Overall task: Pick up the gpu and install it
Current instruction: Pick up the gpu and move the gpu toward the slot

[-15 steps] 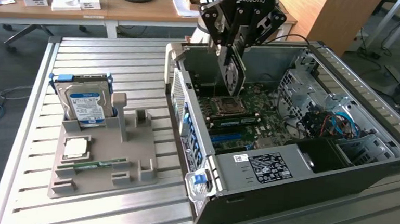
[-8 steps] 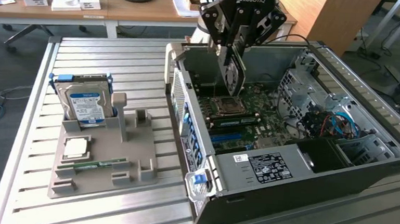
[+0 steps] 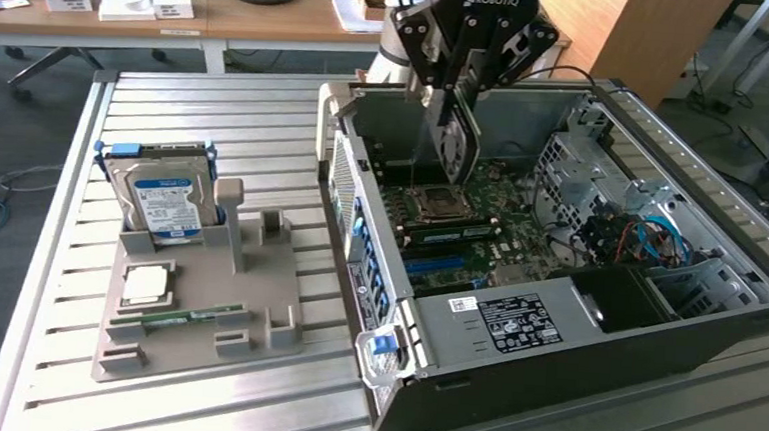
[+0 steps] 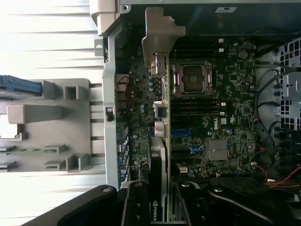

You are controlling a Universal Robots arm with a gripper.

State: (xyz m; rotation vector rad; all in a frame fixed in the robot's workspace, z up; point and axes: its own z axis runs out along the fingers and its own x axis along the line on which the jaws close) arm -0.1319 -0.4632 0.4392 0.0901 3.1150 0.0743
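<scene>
The gripper hangs over the open computer case, which stands on the slatted metal table toward the exterior view's right edge. Its fingers are drawn in to a narrow gap and clamp the gpu between them, one pad on each flat face of the card. The card hangs edge-on below the gripper. Its black shroud is nearest the fingers, and its silver bracket is at the end farthest from them.

The gpu sits above the motherboard, near the case's far corner on the exterior view's left and just beside the CPU socket. Whether its lower end touches the board cannot be told.

On the table near the exterior view's left edge lies a grey parts holder, well apart from the gripper. It carries an upright hard drive, a processor and a memory stick.
</scene>
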